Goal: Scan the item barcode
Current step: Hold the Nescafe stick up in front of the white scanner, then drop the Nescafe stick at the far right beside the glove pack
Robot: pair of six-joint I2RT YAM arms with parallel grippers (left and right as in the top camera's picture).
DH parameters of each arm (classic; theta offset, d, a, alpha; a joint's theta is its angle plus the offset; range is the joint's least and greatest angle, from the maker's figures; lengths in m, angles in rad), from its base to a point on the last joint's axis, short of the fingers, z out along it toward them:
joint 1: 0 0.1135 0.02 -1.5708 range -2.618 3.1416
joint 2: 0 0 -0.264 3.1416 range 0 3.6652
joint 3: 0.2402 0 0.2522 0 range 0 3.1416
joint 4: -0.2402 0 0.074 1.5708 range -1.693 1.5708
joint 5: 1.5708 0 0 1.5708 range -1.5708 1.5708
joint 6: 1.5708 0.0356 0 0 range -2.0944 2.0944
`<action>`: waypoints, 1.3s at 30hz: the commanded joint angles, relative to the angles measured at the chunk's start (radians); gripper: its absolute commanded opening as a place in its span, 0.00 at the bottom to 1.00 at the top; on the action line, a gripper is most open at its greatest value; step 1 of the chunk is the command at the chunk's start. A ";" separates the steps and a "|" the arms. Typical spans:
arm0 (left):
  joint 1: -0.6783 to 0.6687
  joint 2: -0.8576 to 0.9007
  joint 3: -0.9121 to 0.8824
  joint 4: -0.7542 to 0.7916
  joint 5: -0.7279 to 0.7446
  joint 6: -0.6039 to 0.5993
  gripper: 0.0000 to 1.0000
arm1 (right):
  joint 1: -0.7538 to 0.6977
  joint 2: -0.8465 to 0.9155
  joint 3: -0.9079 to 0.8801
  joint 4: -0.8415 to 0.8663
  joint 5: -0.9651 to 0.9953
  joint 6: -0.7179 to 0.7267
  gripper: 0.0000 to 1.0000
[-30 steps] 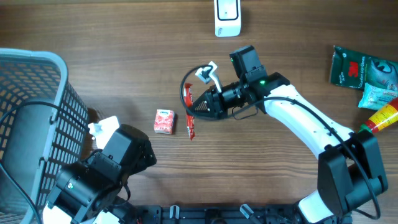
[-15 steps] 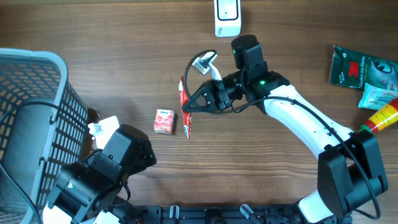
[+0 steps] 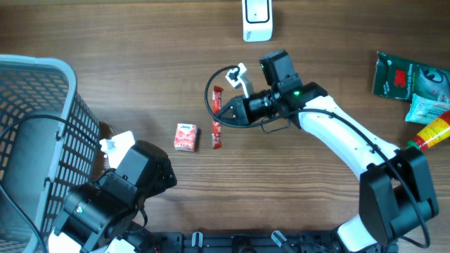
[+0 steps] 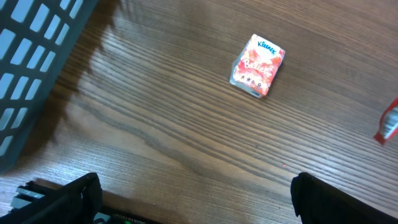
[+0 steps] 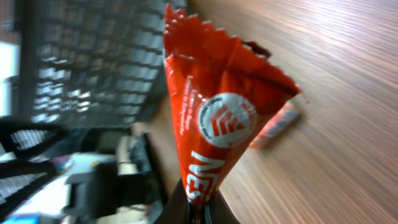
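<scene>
**Red packet swings straight in the right claw's pinch**

Since half a second ago the right claw (image 3: 226, 112) has rolled its wrist back and dropped slightly toward the table's far edge. The red packet (image 3: 217, 118) it carries no longer slants; from overhead it now reads as a straight, narrow strip.

Dark wood-grain laminate covers the table (image 3: 140, 56), with fine streaks running across it. A grey plastic basket (image 3: 42, 119) with square mesh walls fills the left edge; what it holds cannot be made out. Crinkled green packets (image 3: 404, 76) lie at the right edge, with a yellow and red tube (image 3: 430, 132) just nearer. A white, rounded scanner (image 3: 257, 20) sits at the middle of the far edge.

The red packet is near the table's centre, between the scanner and the near edge. It is glossy foil with a serrated end, clamped tight between the right claw's fingers. A small boxy tissue pack (image 4: 257, 65), printed pink and orange, lies flat just to its left, apart from it.

The left claw (image 4: 199, 205) hangs near the front-left corner, spread wide and holding nothing.
</scene>
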State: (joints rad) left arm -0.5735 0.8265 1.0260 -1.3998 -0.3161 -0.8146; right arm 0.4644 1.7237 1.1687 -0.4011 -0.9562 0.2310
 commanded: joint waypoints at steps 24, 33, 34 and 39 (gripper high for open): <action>0.002 -0.002 0.003 -0.001 -0.006 -0.012 1.00 | -0.138 0.676 0.944 0.173 1.188 -0.756 0.04; 0.002 -0.002 0.003 -0.001 -0.006 -0.012 1.00 | -0.131 0.669 0.946 0.181 1.101 -0.686 0.05; 0.002 -0.002 0.003 -0.001 -0.006 -0.013 1.00 | -0.137 0.648 0.946 0.151 1.179 -0.661 0.04; 0.002 -0.002 0.003 -0.001 -0.006 -0.012 1.00 | -0.323 0.507 0.946 -0.022 1.442 -0.476 0.04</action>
State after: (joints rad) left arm -0.5735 0.8265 1.0260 -1.4025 -0.3161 -0.8146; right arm 0.2752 2.3573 2.0888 -0.3779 0.3264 -0.3847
